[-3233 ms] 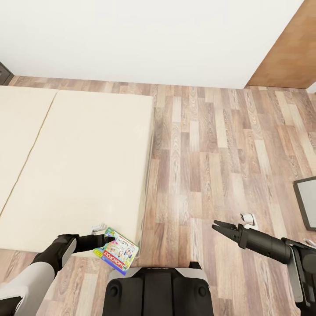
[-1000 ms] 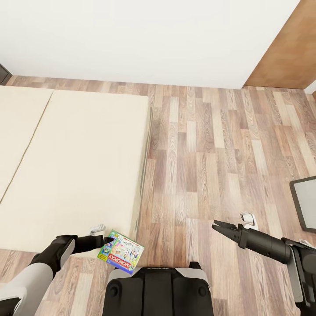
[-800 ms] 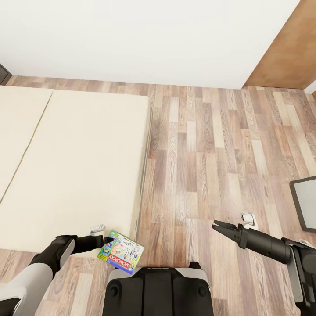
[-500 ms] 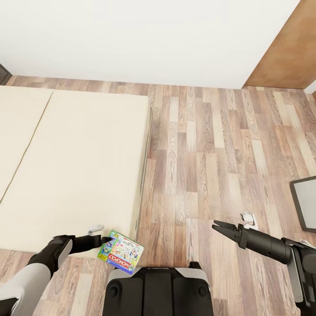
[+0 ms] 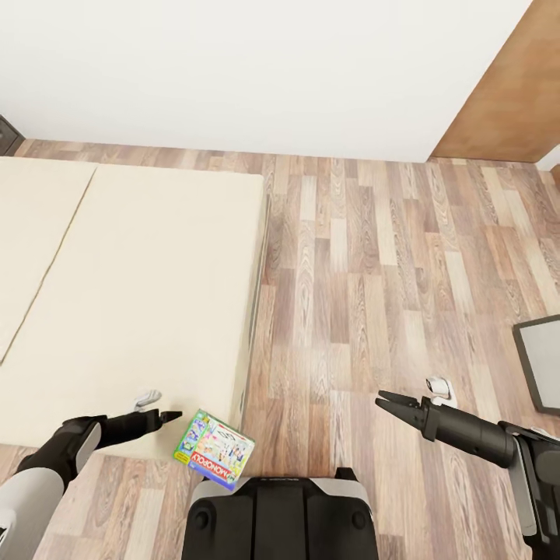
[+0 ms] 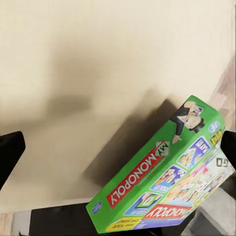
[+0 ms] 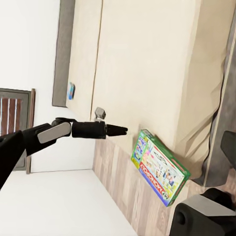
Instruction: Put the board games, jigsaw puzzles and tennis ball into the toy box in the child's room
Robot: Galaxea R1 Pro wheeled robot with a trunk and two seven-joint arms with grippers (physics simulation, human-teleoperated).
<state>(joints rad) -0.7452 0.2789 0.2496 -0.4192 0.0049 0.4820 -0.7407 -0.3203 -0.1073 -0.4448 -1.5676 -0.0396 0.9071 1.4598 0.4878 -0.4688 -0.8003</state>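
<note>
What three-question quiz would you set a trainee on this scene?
1. True or false: the left gripper is holding the board game.
2. Which word is printed on the board game? A) MONOPOLY B) SKIP-BO C) SCRABBLE
3. Fill in: the board game rests at a corner of the ____.

Key: 1 false, they are apart. 2 A. 3 bed.

The head camera is looking steeply down over the beige bed [image 5: 140,288] and wood-plank floor [image 5: 373,295]. The left wrist camera is sitting close on the green-edged Monopoly board game box [image 6: 167,172] just ahead of its jaws. The right wrist camera is viewing from farther off, sharing that box [image 7: 160,167] and the left gripper [image 7: 120,130].
</note>
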